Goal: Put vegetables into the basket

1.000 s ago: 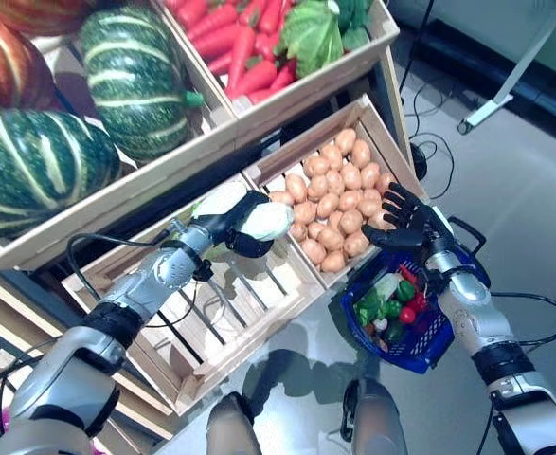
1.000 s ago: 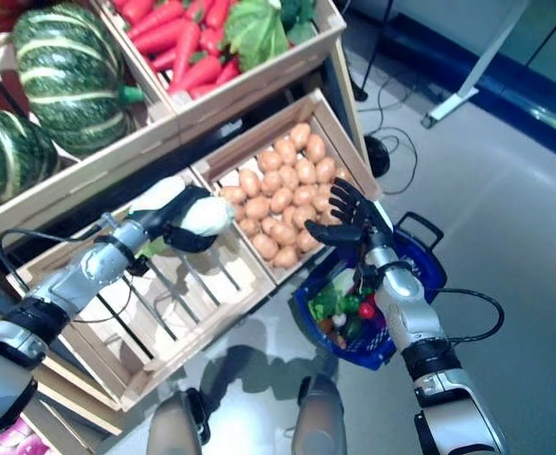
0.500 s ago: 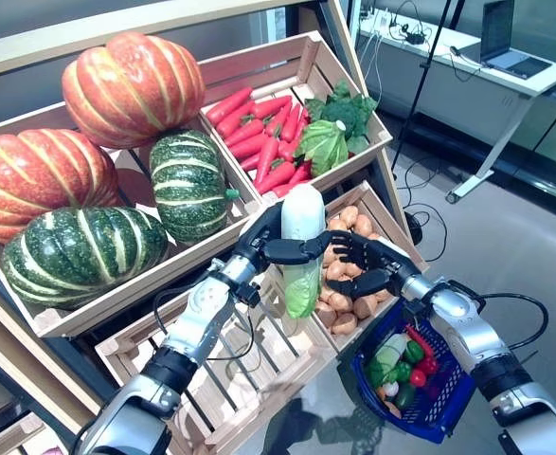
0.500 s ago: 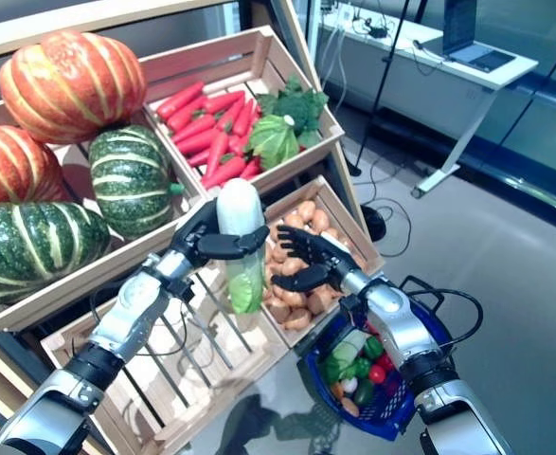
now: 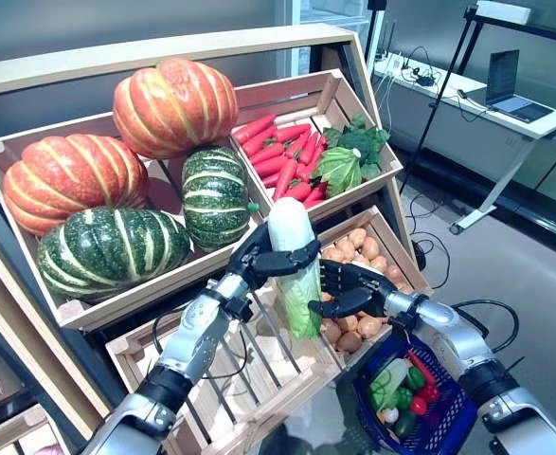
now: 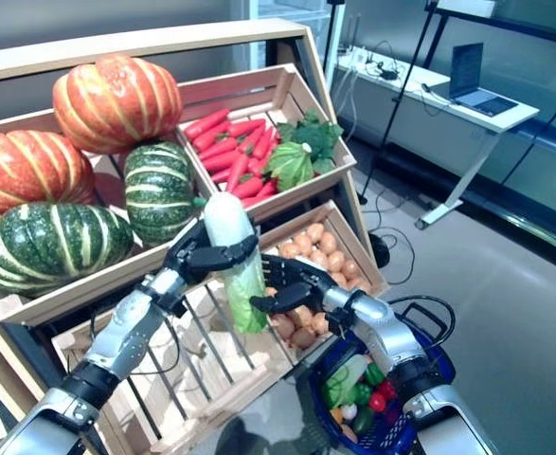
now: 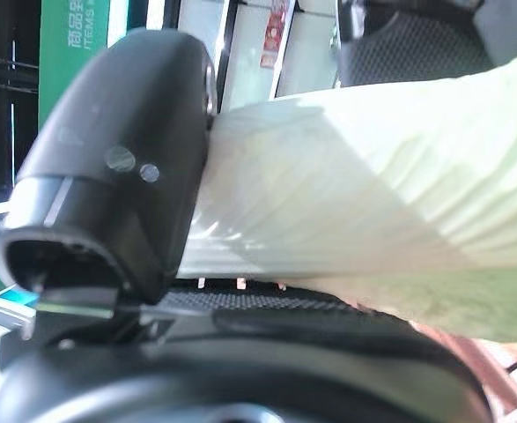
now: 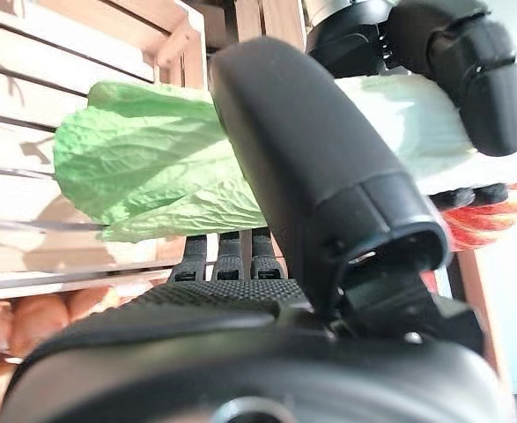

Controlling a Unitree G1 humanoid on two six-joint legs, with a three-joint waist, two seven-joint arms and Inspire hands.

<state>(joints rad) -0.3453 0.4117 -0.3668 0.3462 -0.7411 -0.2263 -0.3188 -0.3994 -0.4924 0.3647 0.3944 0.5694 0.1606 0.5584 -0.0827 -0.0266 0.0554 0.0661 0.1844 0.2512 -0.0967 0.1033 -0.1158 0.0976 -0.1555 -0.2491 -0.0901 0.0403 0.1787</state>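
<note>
The left hand [image 5: 259, 262] is gripping a long white-and-green cabbage [image 5: 296, 265] above the wooden potato crate [image 5: 384, 232]. The right hand [image 5: 349, 289], fingers spread loose, is touching its leafy end, above the potato crate.

On the tilted wooden display rack [image 5: 164, 47], the upper left crate holds orange and green striped pumpkins [image 5: 116, 204]; the wooden crate to its right holds red carrots [image 5: 279, 156] with leafy green lettuce [image 5: 346, 156] at their right. Below, a slatted wooden crate [image 5: 211, 389] sits left of a crate of brown potatoes [image 5: 367, 256]. A blue wire basket of mixed vegetables [image 5: 415, 403] lies lower right. A white table [image 5: 486, 90] stands behind, far right.
</note>
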